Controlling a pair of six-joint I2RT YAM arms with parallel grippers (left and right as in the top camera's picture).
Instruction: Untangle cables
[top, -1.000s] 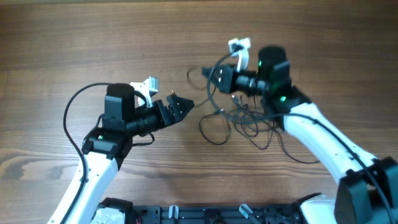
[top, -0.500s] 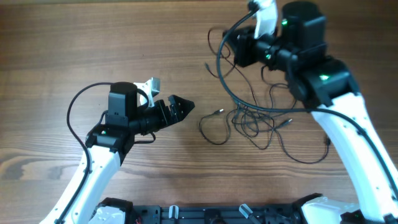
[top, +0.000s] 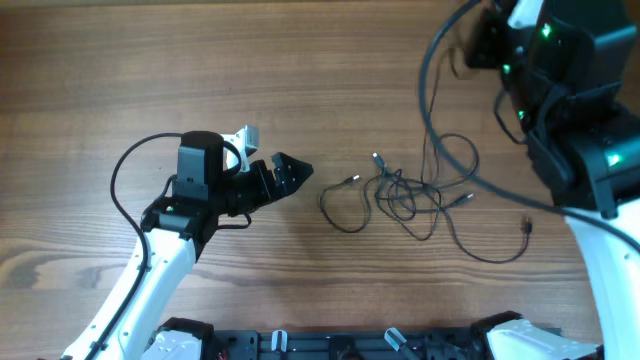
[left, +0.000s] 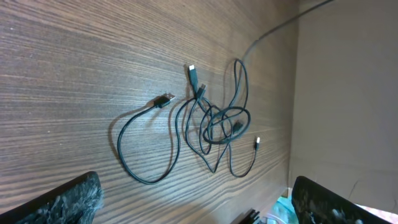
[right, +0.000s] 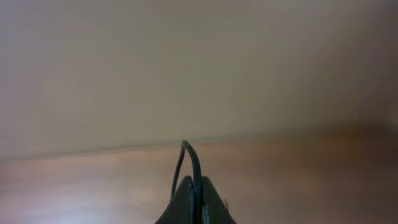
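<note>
Pulling a strand free: my right hand (right: 194, 186), high over the worktop (top: 150, 60), pinches one of the cables (top: 400, 195); the rest lie tangled mid-worktop, my left hand (top: 290, 172) released nearby, likely needed next to pin them.

You see a matt, grained brown wooden table (top: 120, 80); the thin black cables (top: 400, 195) wear smooth, faintly glossy plastic jackets with silver metal plug tips (left: 191, 67). Black fingers (left: 62, 200) of the left gripper (top: 295, 170) look rough, pebbled.

even soft light; right wrist view blurred
</note>
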